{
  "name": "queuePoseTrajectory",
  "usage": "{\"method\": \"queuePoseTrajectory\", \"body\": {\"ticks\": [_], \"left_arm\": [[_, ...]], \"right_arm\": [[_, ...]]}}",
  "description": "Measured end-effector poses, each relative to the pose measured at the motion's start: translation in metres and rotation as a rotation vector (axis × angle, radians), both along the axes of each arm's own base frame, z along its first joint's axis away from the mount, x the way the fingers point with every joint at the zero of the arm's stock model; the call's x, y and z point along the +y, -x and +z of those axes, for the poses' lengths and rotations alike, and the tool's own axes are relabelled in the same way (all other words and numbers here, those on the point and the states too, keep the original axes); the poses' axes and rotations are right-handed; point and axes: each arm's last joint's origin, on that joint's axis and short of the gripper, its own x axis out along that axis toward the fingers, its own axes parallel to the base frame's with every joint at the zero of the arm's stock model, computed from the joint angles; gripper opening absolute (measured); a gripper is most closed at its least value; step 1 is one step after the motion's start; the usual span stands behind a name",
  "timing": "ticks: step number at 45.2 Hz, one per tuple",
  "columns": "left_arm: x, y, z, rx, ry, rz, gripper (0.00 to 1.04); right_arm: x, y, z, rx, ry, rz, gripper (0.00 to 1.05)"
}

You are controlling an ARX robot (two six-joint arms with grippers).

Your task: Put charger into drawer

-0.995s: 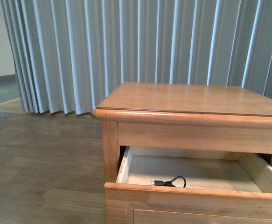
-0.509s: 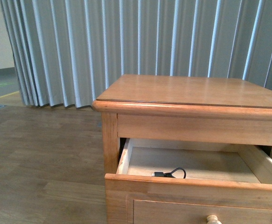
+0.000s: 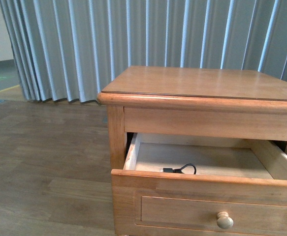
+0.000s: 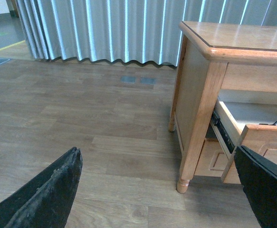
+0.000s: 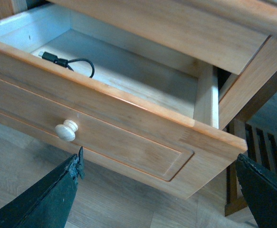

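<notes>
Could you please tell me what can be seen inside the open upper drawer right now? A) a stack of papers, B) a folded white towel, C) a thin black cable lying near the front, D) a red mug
C: a thin black cable lies on the pale floor of the open drawer, just behind its front panel; the right wrist view shows the same.

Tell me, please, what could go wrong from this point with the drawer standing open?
The black cable loops close behind the drawer front; if it rides up on closing, it could get pinched. The charger's white body is hidden behind the front panel, so its placement is unconfirmed. Both grippers are open and empty.
</notes>
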Motion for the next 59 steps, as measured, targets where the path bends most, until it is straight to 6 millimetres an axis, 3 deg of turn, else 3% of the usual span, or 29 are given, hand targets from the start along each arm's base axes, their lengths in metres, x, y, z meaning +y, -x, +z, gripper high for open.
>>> {"method": "queuePoseTrajectory", "body": {"ticks": [10,27,59], "left_arm": [[0.000,0.000,0.000,0.000,0.000,0.000,0.99],[0.000,0.000,0.000,0.000,0.000,0.000,0.99],[0.000,0.000,0.000,0.000,0.000,0.000,0.99]], "right_arm": [[0.012,-0.031,-0.022,0.155,0.023,0.013,0.96],[0.038,-0.063,-0.039,0.191,0.042,0.027,0.96],[0.070,-0.135,-0.046,0.151,0.054,-0.008,0.96]]}}
